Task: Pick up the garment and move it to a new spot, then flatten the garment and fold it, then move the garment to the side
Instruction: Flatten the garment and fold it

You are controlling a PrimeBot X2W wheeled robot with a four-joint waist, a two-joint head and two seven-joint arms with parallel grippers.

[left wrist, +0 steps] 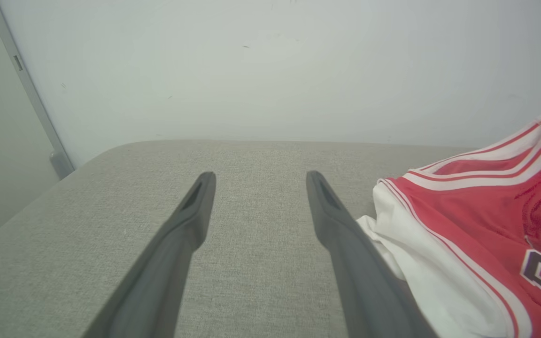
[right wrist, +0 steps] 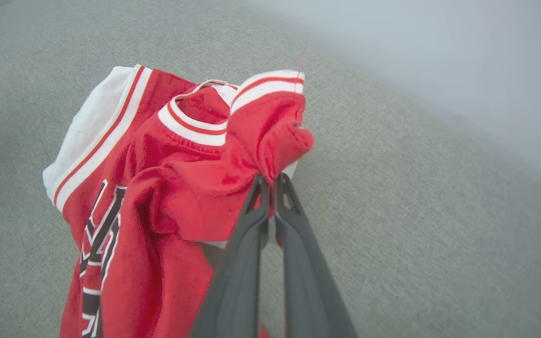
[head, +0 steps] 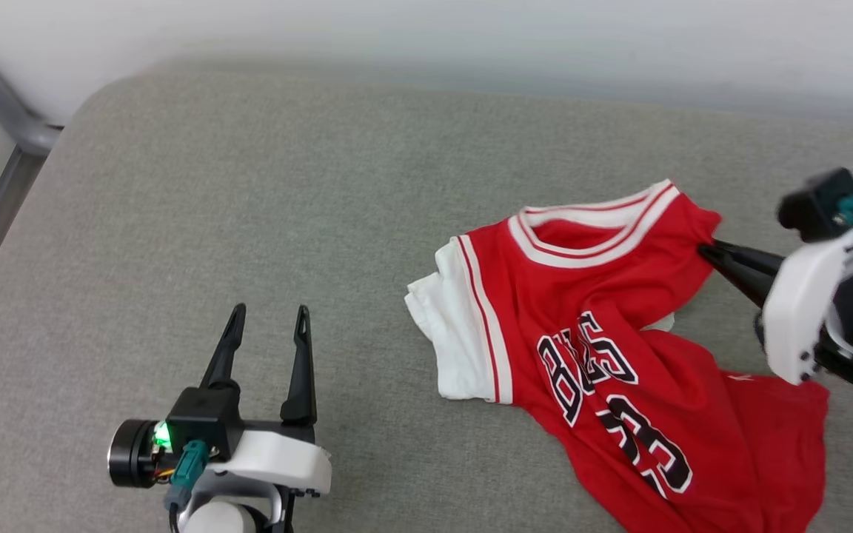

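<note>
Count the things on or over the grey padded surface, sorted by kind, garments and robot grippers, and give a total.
Garments: 1, the garment, red with white sleeves.
Grippers: 2, the left gripper open, the right gripper shut on the garment's shoulder.
Total: 3

Crumpled red jersey garment (head: 604, 348), white-sleeved, chest lettering upward, on grey cushion (head: 249, 222)

The garment (head: 604, 289) bears creased lettering, "B…LS", above a "3".
</note>
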